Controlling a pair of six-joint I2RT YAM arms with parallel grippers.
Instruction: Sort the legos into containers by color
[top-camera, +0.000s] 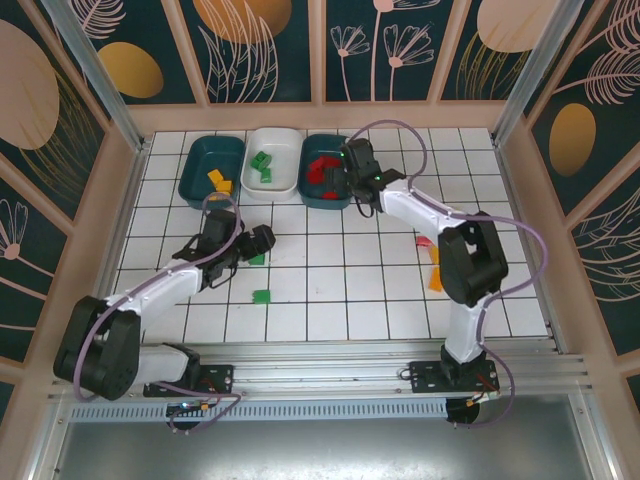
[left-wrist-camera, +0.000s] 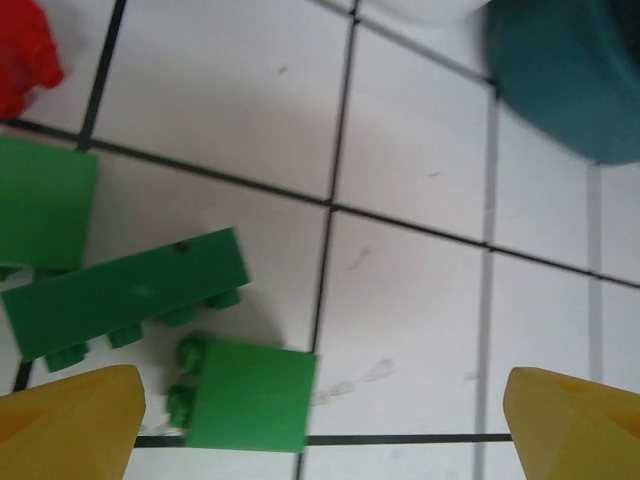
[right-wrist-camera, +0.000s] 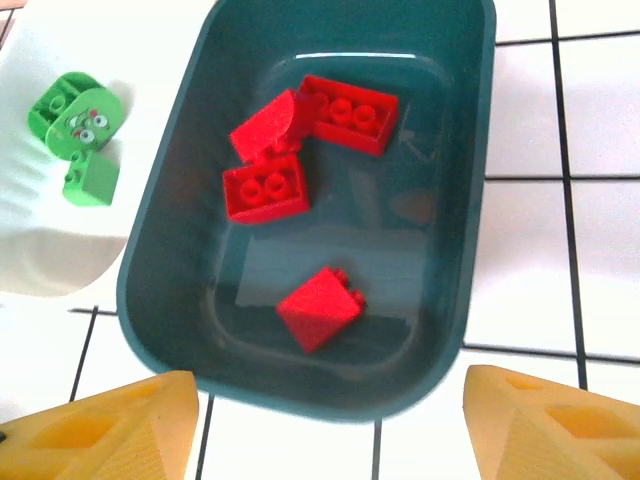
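Right hand (right-wrist-camera: 330, 430) spread, empty, above the right teal tub (right-wrist-camera: 165, 260) with four red bricks (right-wrist-camera: 265, 190) in it, so that's the reds' bin. Left hand (left-wrist-camera: 320, 425) spread low over green bricks (left-wrist-camera: 250, 395) on bench (left-wrist-camera: 420, 330), likely lining up a pick for the white tub (top-camera: 288, 150).

Left arm (top-camera: 160, 288), right arm (top-camera: 420, 208): white link shells, black joint housings. A lilac cable (top-camera: 525, 240) loops along each. Black base plates (top-camera: 445, 377) on a silver rail (top-camera: 320, 375). Small green light (top-camera: 378, 180) near the right wrist. Left fingers (left-wrist-camera: 70, 420), right fingers (right-wrist-camera: 110, 430): yellow-orange plastic wedges, and the right pair has recessed pockets.
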